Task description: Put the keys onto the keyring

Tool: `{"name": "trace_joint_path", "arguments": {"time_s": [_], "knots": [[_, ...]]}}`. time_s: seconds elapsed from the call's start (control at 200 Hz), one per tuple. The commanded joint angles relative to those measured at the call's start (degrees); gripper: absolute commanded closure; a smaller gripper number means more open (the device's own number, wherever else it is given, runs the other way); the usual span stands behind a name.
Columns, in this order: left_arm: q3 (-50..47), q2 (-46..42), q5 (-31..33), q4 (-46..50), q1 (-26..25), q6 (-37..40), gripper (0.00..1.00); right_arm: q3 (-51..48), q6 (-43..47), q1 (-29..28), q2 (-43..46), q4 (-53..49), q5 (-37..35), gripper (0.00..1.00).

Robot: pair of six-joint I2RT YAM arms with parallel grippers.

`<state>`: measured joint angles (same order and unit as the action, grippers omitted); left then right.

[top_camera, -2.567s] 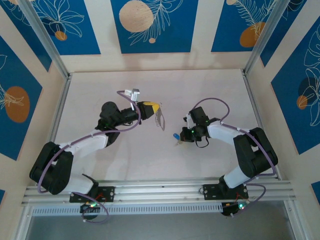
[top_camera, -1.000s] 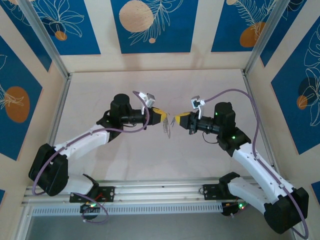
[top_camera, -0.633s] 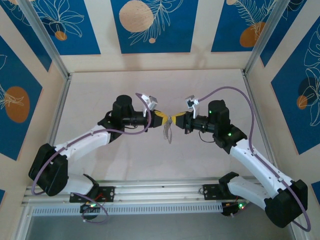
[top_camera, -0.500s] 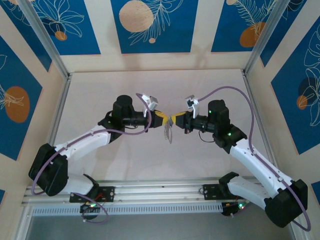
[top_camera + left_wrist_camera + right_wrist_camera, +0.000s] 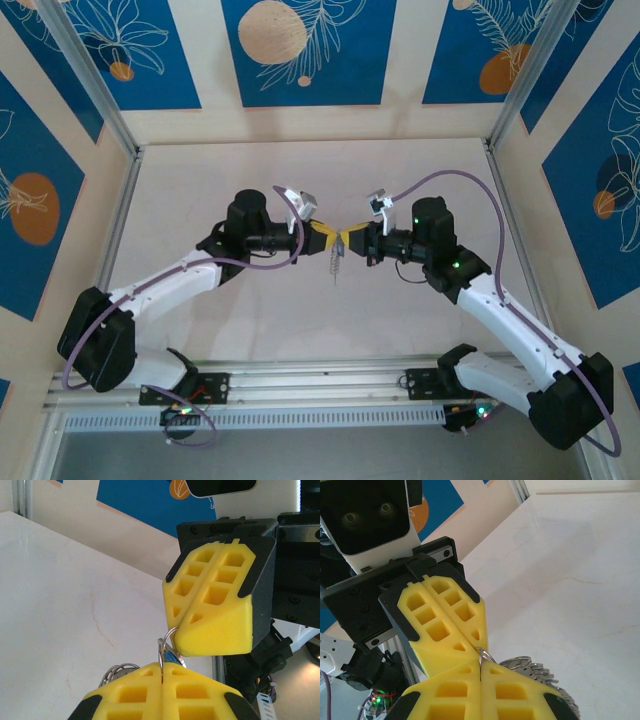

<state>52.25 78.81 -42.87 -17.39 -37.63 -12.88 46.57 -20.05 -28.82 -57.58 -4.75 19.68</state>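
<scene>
Where the two yellow tips meet above mid-counter, the keyring (image 5: 335,266) hangs just beneath them. In the overhead view its long axis runs from the tips toward the near edge, and it shows edge-on as a slim grey sliver.

- Metal: dull grey. From the right wrist it reads as several overlapping rounded loops bunched to one side of the tips.
- A thin wire loop (image 5: 168,639), bright silver and round, bridges the gap between the two tips.
- Key (image 5: 173,656): a sliver of blue just behind that loop. The blade cannot be made out.

Left gripper (image 5: 325,240): jaws clenched, with the wire loop running into the seam between them, so they are gripping the keyring.
Right gripper (image 5: 347,241): jaws clenched, tips against the same loop. Whether they nip the loop or the key cannot be told.

Both sets of fingers are yellow plastic wedges with square open pockets, set in black housings, and they face each other nearly nose to nose.

Counter (image 5: 60,605): pale, smooth and stone-like, with faint brownish veins.
Wall panels (image 5: 300,50): blue with orange discs and white leaf outlines.
Purple cables (image 5: 440,180) arc over both arms.
</scene>
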Motion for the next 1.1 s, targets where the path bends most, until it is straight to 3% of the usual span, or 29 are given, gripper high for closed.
{"name": "trace_joint_path", "arguments": {"time_s": [0.0,0.65,1.095], "knots": [[2.2,-1.2,-1.3,-1.4,-1.1,1.7,1.00,1.7,1.3,-0.6,-0.8,-1.5,-0.9,1.00],[0.0,-3.4,0.9,-4.7,-1.2,1.5,1.00,-0.9,-0.7,4.4,-0.3,-3.9,1.3,1.00],[-2.2,-3.1,3.7,-12.0,-1.2,-1.4,1.00,-0.4,-0.4,4.7,-4.3,-1.6,16.1,1.00]]}}
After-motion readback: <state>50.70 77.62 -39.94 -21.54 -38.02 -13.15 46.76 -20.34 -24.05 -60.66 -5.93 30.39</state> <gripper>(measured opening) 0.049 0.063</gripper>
